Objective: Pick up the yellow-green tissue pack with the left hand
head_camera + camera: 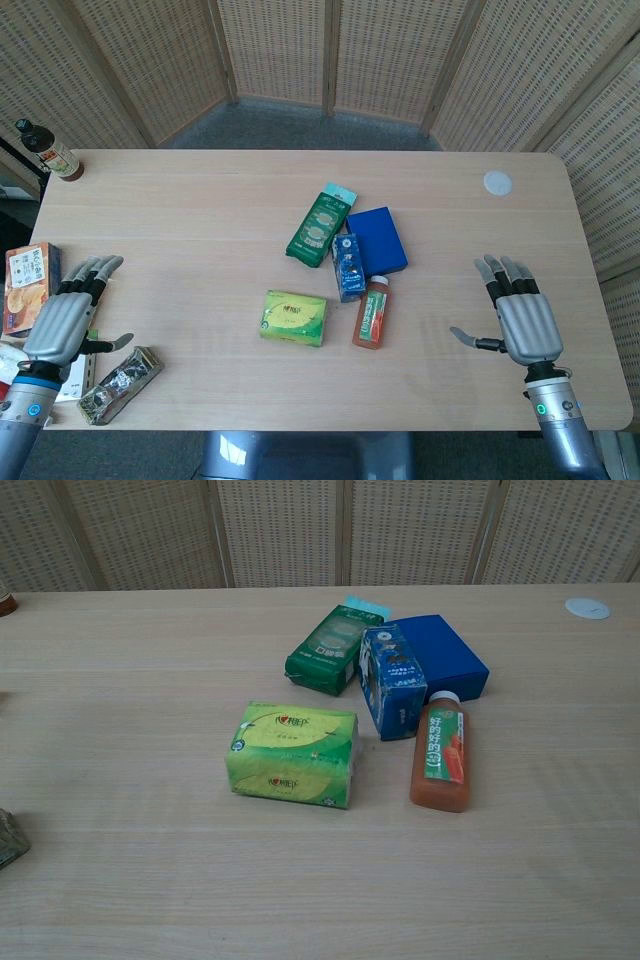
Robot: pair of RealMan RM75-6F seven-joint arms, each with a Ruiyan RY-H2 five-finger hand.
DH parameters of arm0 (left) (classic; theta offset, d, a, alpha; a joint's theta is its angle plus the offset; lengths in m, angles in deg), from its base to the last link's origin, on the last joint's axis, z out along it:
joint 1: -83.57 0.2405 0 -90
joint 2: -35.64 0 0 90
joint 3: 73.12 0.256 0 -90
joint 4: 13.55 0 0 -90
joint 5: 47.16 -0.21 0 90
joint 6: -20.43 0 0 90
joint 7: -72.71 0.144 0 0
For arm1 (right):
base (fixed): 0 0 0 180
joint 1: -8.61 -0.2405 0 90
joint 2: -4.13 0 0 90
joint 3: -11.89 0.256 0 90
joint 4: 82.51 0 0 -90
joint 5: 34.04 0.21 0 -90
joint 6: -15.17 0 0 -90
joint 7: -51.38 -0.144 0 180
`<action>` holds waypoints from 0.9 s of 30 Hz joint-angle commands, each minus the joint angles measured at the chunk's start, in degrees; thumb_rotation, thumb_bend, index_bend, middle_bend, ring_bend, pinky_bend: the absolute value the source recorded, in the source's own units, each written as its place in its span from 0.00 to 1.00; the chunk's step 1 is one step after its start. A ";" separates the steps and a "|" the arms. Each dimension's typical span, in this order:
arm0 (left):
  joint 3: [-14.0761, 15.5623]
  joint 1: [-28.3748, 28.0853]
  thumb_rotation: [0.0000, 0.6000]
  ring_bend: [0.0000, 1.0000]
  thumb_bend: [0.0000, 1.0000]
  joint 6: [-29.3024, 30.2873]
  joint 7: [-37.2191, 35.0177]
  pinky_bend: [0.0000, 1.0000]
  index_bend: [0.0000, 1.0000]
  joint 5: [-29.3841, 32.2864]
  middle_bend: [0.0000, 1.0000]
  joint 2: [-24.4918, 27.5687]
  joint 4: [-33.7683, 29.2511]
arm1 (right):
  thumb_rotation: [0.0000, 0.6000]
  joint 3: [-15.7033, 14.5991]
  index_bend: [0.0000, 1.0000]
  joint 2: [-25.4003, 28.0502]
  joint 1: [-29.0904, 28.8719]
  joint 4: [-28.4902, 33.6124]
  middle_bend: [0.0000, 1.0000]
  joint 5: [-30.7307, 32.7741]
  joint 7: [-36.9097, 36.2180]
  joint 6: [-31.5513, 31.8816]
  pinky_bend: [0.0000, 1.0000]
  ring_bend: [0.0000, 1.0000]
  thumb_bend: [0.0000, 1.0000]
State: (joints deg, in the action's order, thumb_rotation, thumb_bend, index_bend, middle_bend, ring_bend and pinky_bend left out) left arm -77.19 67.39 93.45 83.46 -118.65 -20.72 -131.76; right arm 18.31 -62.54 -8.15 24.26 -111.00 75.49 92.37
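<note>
Yellow-green tissue pack (294, 318) lies flat on the wooden table (200, 210), near-centre, untouched. Chest view shows it (292, 754) clearly, label side up, long edge roughly left-right.

Left hand (66, 318) hovers at the table's left near edge, palm down, fingers spread and pointing far; nothing in it. It's well apart from the tissue pack, off to the left. Right hand (522, 318) at the right near side, same pose: fingers apart, thumb out to the left, holding nothing. Neither hand appears in the chest view.

Other stuff, centre cluster: orange juice bottle (372, 313) lying on its side just right of the tissue pack, cap pointing far. Small blue carton (347, 267) just beyond the bottle, on its side. Blue box (379, 240) flat, behind and right of the carton, appears touching it. Green pack (319, 225) tilted, far-left of the carton; can't tell if they touch.

Left edge: orange snack box (26, 286) beside the left hand, dark wrapped snack pack (121, 385) near the front edge just right of that hand. Brown bottle (48, 150) upright at far-left corner. White round disc (497, 183) at far right of table. Woven screen panels (280, 45) behind the table.
</note>
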 commanded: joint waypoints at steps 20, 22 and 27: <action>-0.38 -7.19 1.00 0.00 0.11 -11.38 1.64 0.00 0.00 1.94 0.00 -2.31 1.66 | 0.39 -0.88 0.00 0.23 1.52 1.08 0.00 -1.34 -1.50 1.27 0.00 0.00 0.17; -0.58 -8.55 1.00 0.00 0.10 -12.09 4.48 0.00 0.00 3.82 0.00 -5.09 2.82 | 0.39 -1.65 0.00 0.16 1.71 1.33 0.00 -2.07 -1.63 0.96 0.00 0.00 0.17; -1.22 -13.06 1.00 0.00 0.11 -14.64 12.38 0.00 0.00 9.73 0.00 -12.48 5.72 | 0.39 -2.71 0.00 0.31 2.32 1.56 0.00 -3.85 -2.28 1.24 0.00 0.00 0.17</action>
State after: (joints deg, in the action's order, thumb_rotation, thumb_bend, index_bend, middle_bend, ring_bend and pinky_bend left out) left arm -77.97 57.01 80.50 92.10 -112.17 -29.52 -127.90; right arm 15.80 -62.30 -5.98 25.76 -114.56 73.39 93.50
